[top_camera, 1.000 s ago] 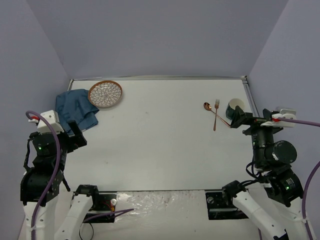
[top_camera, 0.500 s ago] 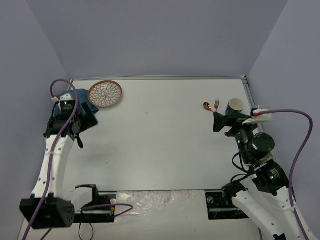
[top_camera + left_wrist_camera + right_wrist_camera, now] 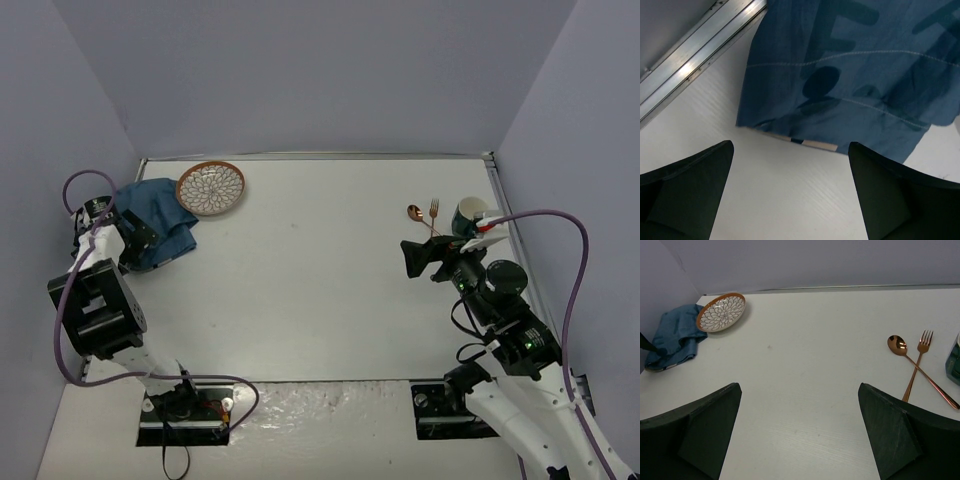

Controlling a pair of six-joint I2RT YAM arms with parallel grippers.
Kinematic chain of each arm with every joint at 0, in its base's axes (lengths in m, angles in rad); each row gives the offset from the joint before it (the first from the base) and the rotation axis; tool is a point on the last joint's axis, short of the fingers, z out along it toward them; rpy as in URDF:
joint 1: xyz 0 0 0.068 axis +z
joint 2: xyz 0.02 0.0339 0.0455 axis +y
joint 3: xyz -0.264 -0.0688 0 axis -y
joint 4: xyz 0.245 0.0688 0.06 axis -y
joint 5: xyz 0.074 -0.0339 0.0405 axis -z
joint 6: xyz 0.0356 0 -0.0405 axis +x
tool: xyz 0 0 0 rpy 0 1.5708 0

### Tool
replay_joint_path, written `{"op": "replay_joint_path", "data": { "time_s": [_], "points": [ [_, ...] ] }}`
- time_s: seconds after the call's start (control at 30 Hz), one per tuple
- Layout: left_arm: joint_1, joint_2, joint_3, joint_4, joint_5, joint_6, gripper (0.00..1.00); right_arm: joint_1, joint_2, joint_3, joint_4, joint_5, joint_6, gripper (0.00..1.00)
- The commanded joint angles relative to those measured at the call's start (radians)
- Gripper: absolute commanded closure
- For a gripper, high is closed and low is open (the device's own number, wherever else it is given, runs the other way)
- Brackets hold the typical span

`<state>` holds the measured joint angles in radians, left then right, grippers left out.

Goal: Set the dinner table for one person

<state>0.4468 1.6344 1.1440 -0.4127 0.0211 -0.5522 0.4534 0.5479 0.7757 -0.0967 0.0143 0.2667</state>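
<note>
Both of my grippers stood open and empty. The right gripper (image 3: pixel 799 385) hung over the white dinner table (image 3: pixel 320 300), which filled the whole space before the arms. The left gripper (image 3: pixel 790 143) was just above the near hem of the blue placemat (image 3: pixel 850 75). I judged the table rigid, smooth and fixed. The soft cloth I would pinch at this hem. Farther lay the plate (image 3: pixel 721 311), spoon (image 3: pixel 899 346) and fork (image 3: pixel 921 352). One second before, the left gripper was nearer to me, and the right one was beside the cup (image 3: pixel 470 214).
</note>
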Motion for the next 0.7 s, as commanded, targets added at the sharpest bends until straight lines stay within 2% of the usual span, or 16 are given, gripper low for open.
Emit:
{"op": "replay_joint_path", "data": {
  "time_s": [0.0, 0.13, 0.27, 0.4, 0.57, 0.6, 0.67],
  "points": [
    [0.019, 0.074, 0.109, 0.108, 0.021, 0.044, 0.03, 0.007, 0.008, 0.004, 0.081, -0.036, -0.020, 0.00],
    [0.026, 0.155, 0.150, 0.127, 0.038, 0.080, 0.03, 0.007, -0.009, -0.001, 0.081, -0.067, -0.023, 0.00],
    [0.029, 0.217, 0.175, 0.119, 0.027, 0.082, 0.13, 0.007, -0.017, -0.001, 0.080, -0.068, -0.028, 0.00],
    [0.033, 0.258, 0.194, 0.109, 0.044, 0.097, 0.43, 0.007, -0.018, 0.003, 0.080, -0.066, -0.034, 0.00],
    [0.033, 0.265, 0.200, 0.098, 0.070, 0.119, 0.94, 0.007, -0.014, 0.004, 0.080, -0.073, -0.032, 0.00],
    [0.033, 0.260, 0.200, 0.088, 0.074, 0.124, 0.98, 0.007, -0.016, 0.004, 0.080, -0.074, -0.032, 0.00],
    [0.033, 0.244, 0.200, 0.063, 0.075, 0.124, 1.00, 0.007, -0.019, 0.004, 0.080, -0.075, -0.032, 0.00]
  ]
}}
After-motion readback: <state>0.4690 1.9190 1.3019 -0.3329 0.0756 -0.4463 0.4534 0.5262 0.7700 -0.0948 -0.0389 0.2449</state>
